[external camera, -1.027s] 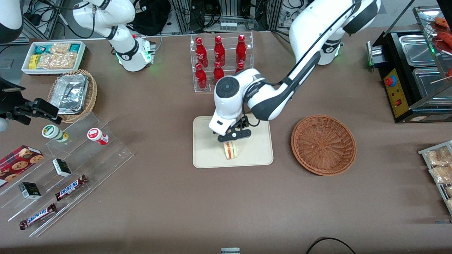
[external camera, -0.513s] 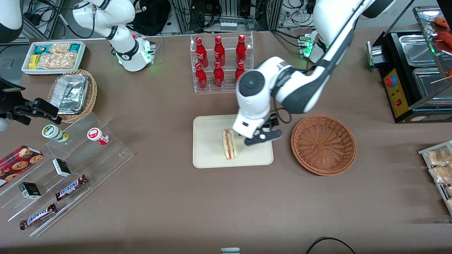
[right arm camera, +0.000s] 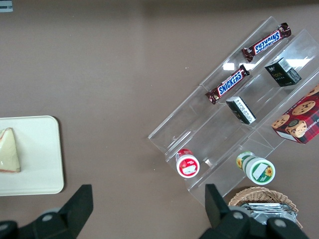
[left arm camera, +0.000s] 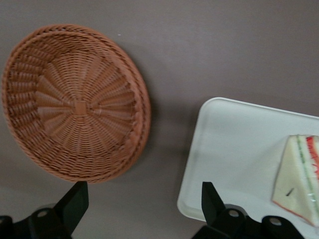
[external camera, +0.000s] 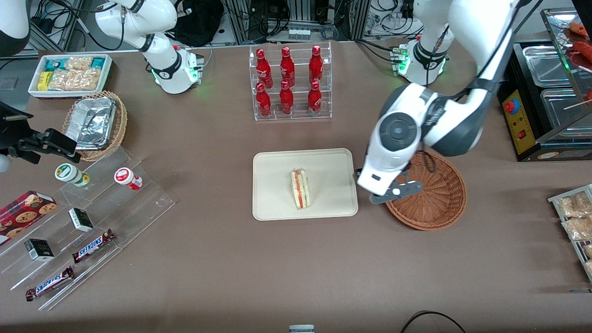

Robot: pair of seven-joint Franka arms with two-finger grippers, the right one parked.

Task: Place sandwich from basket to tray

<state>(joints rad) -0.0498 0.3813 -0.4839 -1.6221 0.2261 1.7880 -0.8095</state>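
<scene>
The sandwich (external camera: 300, 188) stands on its edge in the middle of the cream tray (external camera: 273, 185), with nothing touching it. Beside the tray, toward the working arm's end of the table, sits the reddish-brown basket (external camera: 434, 203) with nothing in it. My gripper (external camera: 394, 193) hangs open and empty above the strip of table between the tray's rim and the basket's rim. The left wrist view shows the gripper (left arm camera: 143, 189) with its jaws wide apart, the basket (left arm camera: 75, 104), the tray (left arm camera: 234, 159) and the sandwich (left arm camera: 299, 179). The right wrist view also catches the sandwich (right arm camera: 9, 150) on the tray (right arm camera: 40, 159).
A clear rack of red bottles (external camera: 290, 81) stands farther from the front camera than the tray. Toward the parked arm's end are a stepped acrylic shelf of snacks (external camera: 83, 222), a tan foil basket (external camera: 95, 122) and a white bin (external camera: 69, 74). A black warmer (external camera: 545, 101) stands at the working arm's end.
The gripper let go of the sandwich on the tray, then swung away toward the basket. The sandwich stays where it was set down.
</scene>
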